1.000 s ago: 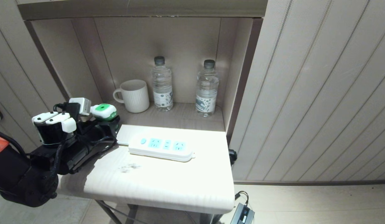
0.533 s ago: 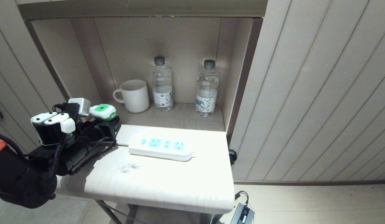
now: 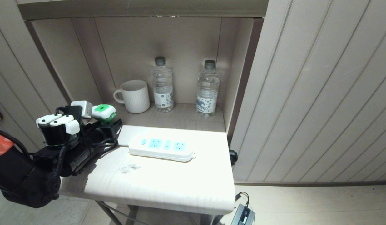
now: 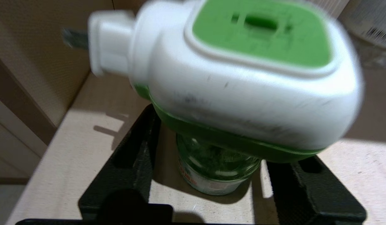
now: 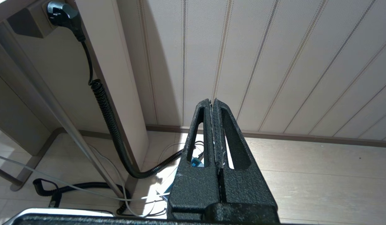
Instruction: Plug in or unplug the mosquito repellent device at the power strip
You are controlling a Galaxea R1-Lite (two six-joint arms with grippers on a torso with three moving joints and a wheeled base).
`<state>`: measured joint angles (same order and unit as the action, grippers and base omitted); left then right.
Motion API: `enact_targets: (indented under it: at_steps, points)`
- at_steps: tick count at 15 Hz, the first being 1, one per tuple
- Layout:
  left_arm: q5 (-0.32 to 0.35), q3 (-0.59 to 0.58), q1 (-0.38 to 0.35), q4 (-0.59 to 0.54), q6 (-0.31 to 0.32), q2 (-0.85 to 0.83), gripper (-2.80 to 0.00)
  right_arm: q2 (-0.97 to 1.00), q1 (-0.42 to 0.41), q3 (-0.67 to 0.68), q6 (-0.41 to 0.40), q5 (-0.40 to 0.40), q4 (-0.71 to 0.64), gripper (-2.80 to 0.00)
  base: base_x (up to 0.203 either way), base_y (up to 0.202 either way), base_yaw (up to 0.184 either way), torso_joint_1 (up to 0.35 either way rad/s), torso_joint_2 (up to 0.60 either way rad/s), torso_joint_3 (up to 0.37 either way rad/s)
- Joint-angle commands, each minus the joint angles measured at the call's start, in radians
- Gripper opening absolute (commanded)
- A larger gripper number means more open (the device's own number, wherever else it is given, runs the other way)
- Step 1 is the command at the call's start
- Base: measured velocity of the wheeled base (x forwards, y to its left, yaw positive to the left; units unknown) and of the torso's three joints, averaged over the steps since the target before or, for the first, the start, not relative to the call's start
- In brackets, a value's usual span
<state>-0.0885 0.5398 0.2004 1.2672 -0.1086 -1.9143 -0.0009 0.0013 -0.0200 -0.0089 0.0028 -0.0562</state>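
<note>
The mosquito repellent device (image 3: 102, 112), a green bottle under a white cap with a green centre, stands at the table's far left corner. It fills the left wrist view (image 4: 243, 78), with its plug prongs pointing sideways. My left gripper (image 3: 113, 124) (image 4: 211, 150) is open around the bottle, one black finger on each side and a gap at both. The power strip (image 3: 161, 148) lies flat to the device's right, all its blue sockets free. My right gripper (image 5: 212, 104) hangs shut and empty beside the table, near the floor.
A white mug (image 3: 133, 96) and two water bottles (image 3: 162, 84) (image 3: 207, 89) stand in the niche behind the table (image 3: 168, 187). The niche's side wall is close on the device's left. A wall plug (image 5: 60, 12), a coiled cable and an adapter (image 3: 243, 215) are beside the table.
My left gripper's jaws have spread apart and let go of the device's bottle. The device stays at the same corner. The right arm has not moved.
</note>
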Motion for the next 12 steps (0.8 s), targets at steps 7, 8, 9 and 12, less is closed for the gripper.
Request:
enact_targets:
  at_steps: [7,8,9,12]
  points:
    - [0.000,-0.023,0.004,0.003,-0.002,0.082,0.00,0.001,0.000,0.000,0.000,0.000,-0.001,-2.80,0.000,0.000,0.000,0.000,0.00,0.000]
    - [0.001,-0.031,0.005,-0.006,-0.001,0.113,0.00,0.001,0.000,0.000,0.000,0.000,-0.001,-2.80,0.000,0.000,0.000,0.000,0.00,0.000]
    - [0.004,-0.040,0.009,-0.024,-0.001,0.135,0.00,0.001,0.000,0.000,0.000,0.000,-0.001,-2.80,0.000,0.000,0.000,0.000,0.00,0.000]
    - [0.009,-0.069,0.035,-0.122,-0.002,0.202,0.00,0.001,0.000,0.000,0.000,0.000,-0.001,-2.80,0.000,0.000,0.000,0.000,0.00,0.000]
